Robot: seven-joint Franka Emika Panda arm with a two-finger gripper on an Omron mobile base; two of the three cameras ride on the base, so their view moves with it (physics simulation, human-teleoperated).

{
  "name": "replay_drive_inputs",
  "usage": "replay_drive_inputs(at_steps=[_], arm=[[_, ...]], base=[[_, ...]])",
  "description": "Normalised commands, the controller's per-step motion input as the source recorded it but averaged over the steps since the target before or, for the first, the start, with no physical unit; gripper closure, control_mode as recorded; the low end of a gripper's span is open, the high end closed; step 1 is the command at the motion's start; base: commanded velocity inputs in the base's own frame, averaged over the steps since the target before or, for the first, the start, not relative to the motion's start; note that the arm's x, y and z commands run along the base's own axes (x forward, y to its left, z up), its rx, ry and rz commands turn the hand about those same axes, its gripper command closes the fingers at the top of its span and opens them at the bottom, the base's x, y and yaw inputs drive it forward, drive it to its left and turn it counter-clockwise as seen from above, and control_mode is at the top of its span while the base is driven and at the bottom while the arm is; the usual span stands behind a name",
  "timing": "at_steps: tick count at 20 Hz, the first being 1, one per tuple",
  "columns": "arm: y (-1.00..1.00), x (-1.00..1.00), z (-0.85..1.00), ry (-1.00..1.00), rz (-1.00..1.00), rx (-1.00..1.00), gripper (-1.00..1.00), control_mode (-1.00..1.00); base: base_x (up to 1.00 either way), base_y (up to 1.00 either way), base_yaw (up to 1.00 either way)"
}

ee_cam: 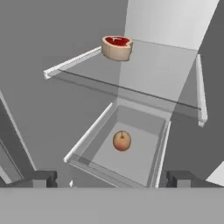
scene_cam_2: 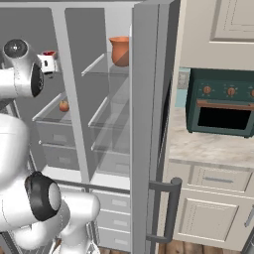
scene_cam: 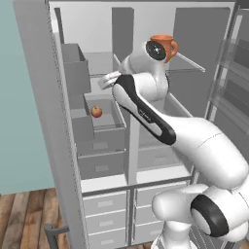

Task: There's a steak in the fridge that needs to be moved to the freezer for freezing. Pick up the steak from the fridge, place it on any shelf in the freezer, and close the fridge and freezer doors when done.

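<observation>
The steak, red with a tan rim, lies on the upper glass shelf of the freezer, the left compartment with grey bins. In the right base view the steak peeks out just above my gripper. My gripper is open and holds nothing, some way back from the steak and apart from it. In the left base view the gripper reaches into the left compartment. The plain freezer door and the fridge door both stand open.
A small orange-red fruit sits in the clear bin below the shelf. A terracotta jug stands on a fridge shelf. Grey drawers fill the bottom. An oven and counter lie to the right.
</observation>
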Motion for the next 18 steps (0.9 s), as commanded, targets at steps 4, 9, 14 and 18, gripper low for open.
replay_drive_inputs(at_steps=[4, 9, 14, 18], arm=[[-0.52, -1.00, 0.27, 0.00, 0.00, 0.03, -1.00, -1.00], [-0.59, -0.86, 0.03, 0.00, -0.11, 0.00, -1.00, -1.00], [-0.49, -0.55, 0.00, -0.01, -0.26, 0.00, -1.00, -1.00], [-0.47, -0.46, 0.02, 0.04, -0.32, 0.01, -1.00, -1.00]], base=[[0.00, 0.00, 0.00], [0.00, 0.00, 0.00], [0.00, 0.00, 0.00], [0.00, 0.00, 0.00]])
